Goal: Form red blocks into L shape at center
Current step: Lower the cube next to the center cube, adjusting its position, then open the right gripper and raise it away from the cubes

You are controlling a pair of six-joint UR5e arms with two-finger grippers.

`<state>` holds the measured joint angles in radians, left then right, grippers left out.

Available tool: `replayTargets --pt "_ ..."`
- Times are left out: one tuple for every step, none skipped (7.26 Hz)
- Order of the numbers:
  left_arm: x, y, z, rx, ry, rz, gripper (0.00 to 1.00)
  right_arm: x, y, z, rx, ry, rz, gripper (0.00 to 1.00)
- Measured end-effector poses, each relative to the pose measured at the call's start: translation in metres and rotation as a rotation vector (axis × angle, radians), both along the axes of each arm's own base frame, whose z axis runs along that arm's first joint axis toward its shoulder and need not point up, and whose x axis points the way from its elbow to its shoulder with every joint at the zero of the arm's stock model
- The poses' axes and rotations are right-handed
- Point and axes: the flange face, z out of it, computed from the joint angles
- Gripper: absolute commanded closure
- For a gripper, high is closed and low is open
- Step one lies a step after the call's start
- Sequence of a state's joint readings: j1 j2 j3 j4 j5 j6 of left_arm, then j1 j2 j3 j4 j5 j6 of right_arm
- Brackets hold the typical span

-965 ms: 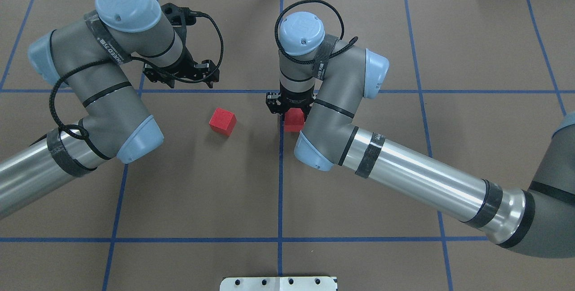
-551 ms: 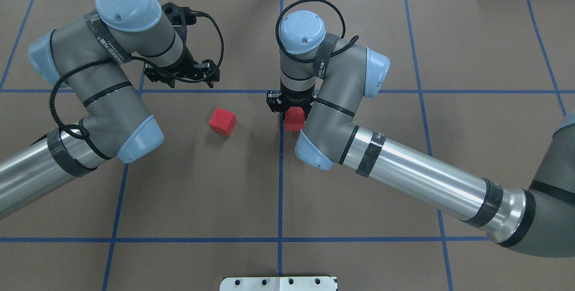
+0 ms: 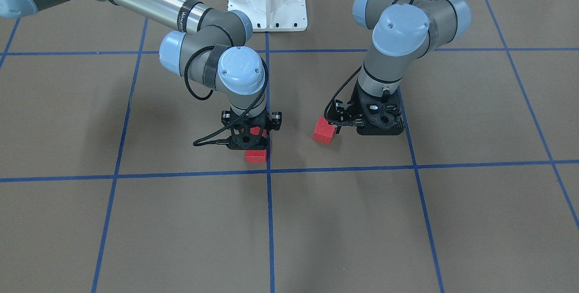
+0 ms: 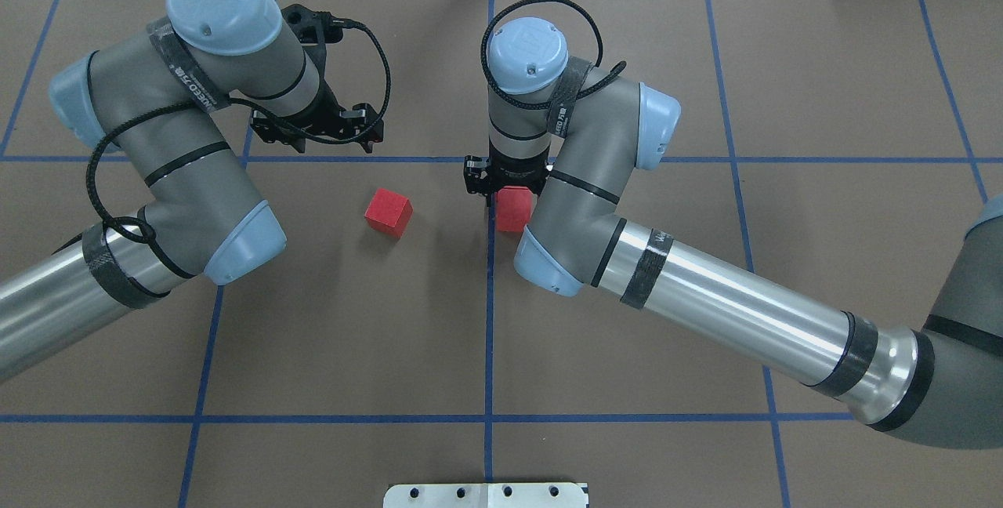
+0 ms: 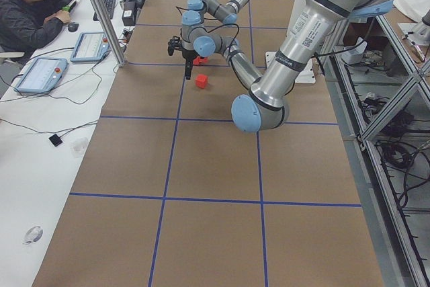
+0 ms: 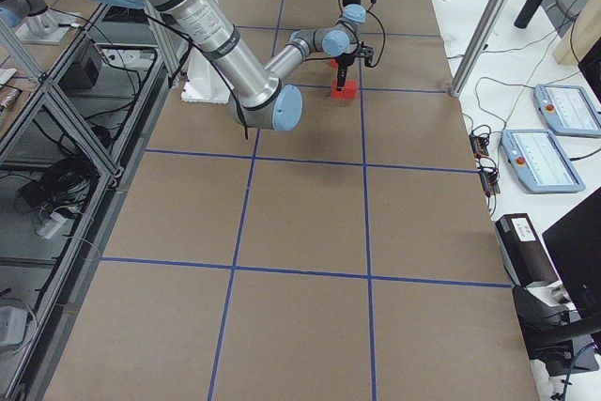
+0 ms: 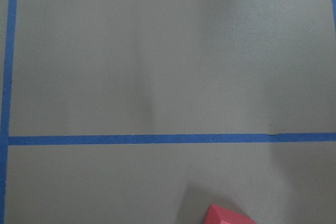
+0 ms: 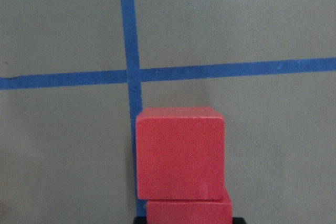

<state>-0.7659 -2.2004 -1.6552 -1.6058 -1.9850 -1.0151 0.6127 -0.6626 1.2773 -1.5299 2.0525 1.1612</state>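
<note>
Two red blocks lie in a row just on the robot's side of the center (image 8: 130, 74), right of the lengthwise line: a far block (image 8: 180, 153) and a near block (image 8: 189, 211) touching it. In the front view the far block (image 3: 256, 155) lies before my right gripper (image 3: 251, 144). Overhead, the near block (image 4: 513, 208) shows below my right gripper (image 4: 508, 190), which looks open around it; the wrist hides the far block. A third red block (image 4: 389, 212) lies loose to the left. My left gripper (image 4: 333, 143) hovers open and empty beyond it.
The white robot base plate (image 4: 486, 495) sits at the near table edge. Both forearms stretch low over the near grid squares. An operator (image 5: 33, 11) sits at a side desk beyond the far edge.
My right gripper has opened wider, and more of the near red block shows. That block stays in place. The left arm and the loose block have not moved.
</note>
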Motion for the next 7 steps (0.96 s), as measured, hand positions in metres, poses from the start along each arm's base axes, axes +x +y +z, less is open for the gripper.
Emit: replayTargets --pt "0.0 0.0 0.0 -0.001 -0.001 0.0 0.0 0.0 0.0 0.0 0.0 0.0 0.0 0.09" --pt "0.0 0.0 0.0 -0.004 0.0 -0.003 0.0 0.003 -0.002 -0.002 0.001 -0.004 0.004 0.02" --pt "0.001 0.0 0.0 -0.009 0.001 -0.006 0.0 0.01 -0.007 -0.007 0.003 -0.014 0.013 0.02" --pt "0.002 0.001 -0.001 -0.018 0.004 -0.014 0.0 0.022 -0.014 -0.014 0.003 -0.029 0.022 0.02" --pt "0.004 0.001 -0.002 -0.032 0.007 -0.024 0.0 0.039 -0.023 -0.022 -0.006 -0.052 0.032 0.02" --pt "0.008 0.004 -0.003 -0.049 0.01 -0.033 0.0 0.062 -0.032 -0.027 -0.017 -0.074 0.043 0.02" --pt "0.017 0.011 -0.003 -0.073 0.013 -0.042 0.0 0.089 -0.039 -0.027 -0.015 -0.089 0.054 0.02"
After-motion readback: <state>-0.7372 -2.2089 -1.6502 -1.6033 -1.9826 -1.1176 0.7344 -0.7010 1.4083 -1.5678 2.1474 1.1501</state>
